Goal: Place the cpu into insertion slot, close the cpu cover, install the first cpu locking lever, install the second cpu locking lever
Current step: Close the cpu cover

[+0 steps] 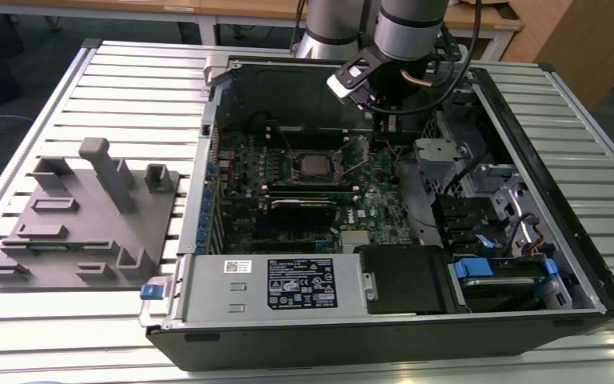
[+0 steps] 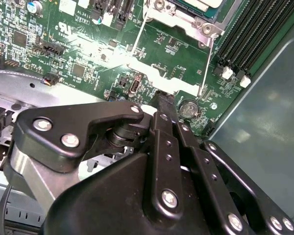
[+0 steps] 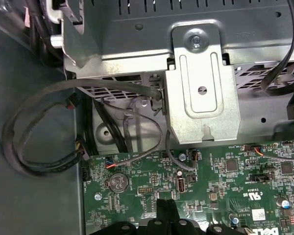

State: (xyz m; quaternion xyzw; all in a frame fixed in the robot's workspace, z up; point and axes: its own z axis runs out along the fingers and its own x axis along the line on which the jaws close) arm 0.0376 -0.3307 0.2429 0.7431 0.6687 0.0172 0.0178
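In the exterior view the cpu lies as a grey square in the insertion slot on the green motherboard. The cpu cover seems to lie flat around it as a silver frame. Two thin wire locking levers reach from the socket's edge across the board toward me. My gripper hangs low over the board beside the socket, on the exterior view's right of it. Its black fingers are shut together with nothing between them, their tip between the two lever ends.
The open computer case lies on a slatted table. A grey fixture block sits at the exterior view's left. A power supply, memory slots, a coin battery, loose cables and a metal bracket surround the socket.
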